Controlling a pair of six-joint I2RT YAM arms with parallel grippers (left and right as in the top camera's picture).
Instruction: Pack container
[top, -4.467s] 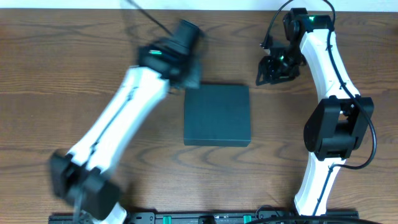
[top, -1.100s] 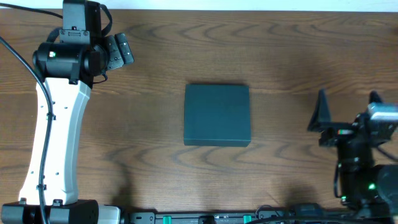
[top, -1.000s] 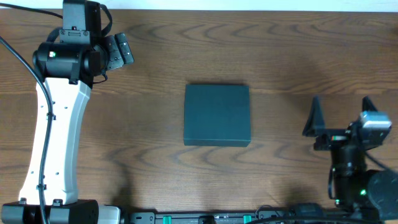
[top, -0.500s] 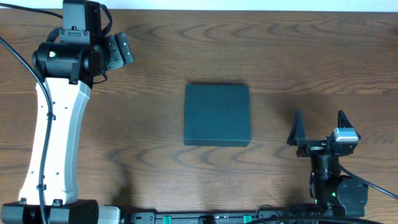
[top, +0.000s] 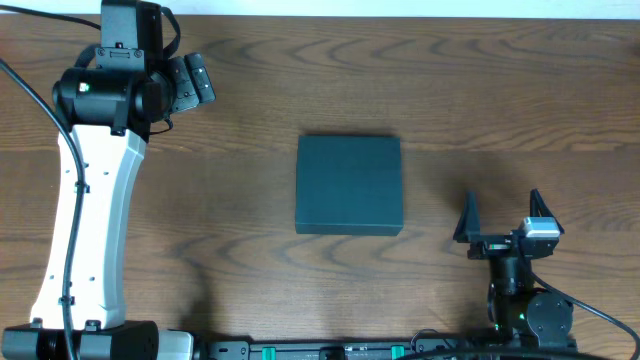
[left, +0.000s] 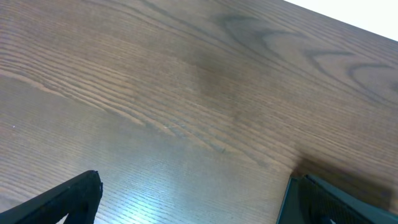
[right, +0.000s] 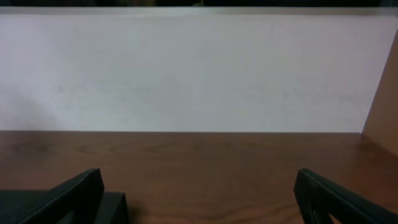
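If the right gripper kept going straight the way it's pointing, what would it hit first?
Likely nothing: the right gripper faces bare table up to the wall. The container lies left of its line.

Dark brown wood-grain table (top: 470, 90) spread below me, grain running side to side, white wall (right: 199, 68) rising behind its far edge in my right wrist view, tan panel (right: 384, 106) slanting in at that view's right edge, black rail (top: 330, 350) along the table's near side.

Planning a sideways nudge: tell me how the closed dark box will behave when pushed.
The container lies flat and low, so it should slide rather than tip or roll. Its matte surface on the wood table may drag somewhat. Weight cannot be judged.
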